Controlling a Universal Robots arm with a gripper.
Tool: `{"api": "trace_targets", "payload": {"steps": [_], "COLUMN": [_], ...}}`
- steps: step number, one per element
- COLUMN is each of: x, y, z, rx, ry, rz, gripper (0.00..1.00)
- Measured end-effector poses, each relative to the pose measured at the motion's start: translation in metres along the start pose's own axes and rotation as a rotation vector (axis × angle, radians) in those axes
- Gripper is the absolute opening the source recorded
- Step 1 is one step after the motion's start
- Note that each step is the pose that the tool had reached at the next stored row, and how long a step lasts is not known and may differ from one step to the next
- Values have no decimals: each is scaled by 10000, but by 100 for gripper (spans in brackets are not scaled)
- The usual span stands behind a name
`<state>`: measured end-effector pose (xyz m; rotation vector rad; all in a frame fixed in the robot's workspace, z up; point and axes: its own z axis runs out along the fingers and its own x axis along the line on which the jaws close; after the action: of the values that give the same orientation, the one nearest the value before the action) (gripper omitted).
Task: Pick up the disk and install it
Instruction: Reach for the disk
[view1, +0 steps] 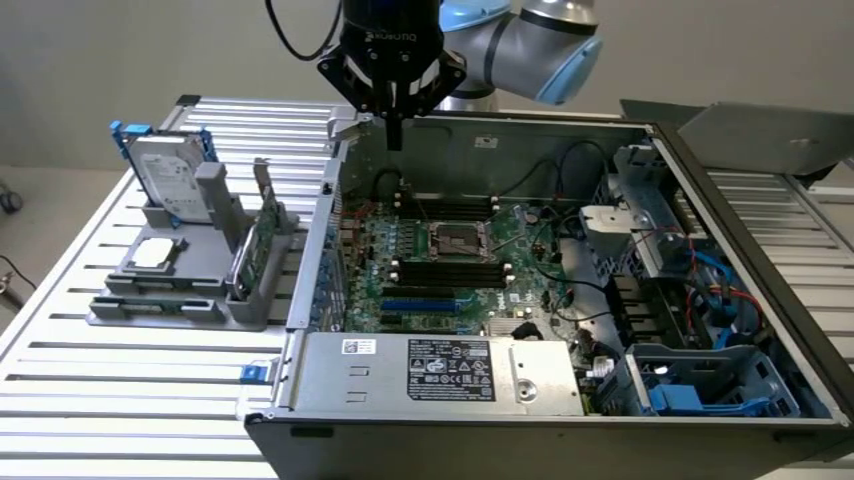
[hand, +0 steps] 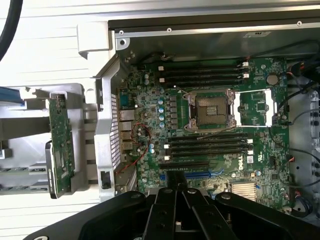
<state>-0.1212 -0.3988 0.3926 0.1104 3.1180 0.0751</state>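
The disk (view1: 174, 172), silver-grey with a white label and blue side rails, stands upright in a grey holder (view1: 174, 300) on the slatted table, at the exterior view's left. My gripper (view1: 394, 135) hangs above the far left corner of the open computer case (view1: 534, 140), well to the right of the disk and apart from it. Its black fingers are shut together with nothing between them. In the wrist view the gripper (hand: 175, 192) points down over the motherboard (hand: 210, 120).
A thin green circuit card (view1: 260, 235) (hand: 61, 145) stands in the same holder, and a small square silver chip (view1: 154, 252) lies on it. The case holds a power supply (view1: 441, 370) at the front and a blue-railed bay (view1: 694, 385) at the front right.
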Motion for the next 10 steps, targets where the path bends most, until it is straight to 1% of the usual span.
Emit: {"api": "trace_targets", "payload": {"steps": [10], "x": [0], "y": [0], "z": [0], "rx": [0], "ry": [0], "rz": [0], "gripper": [11]}}
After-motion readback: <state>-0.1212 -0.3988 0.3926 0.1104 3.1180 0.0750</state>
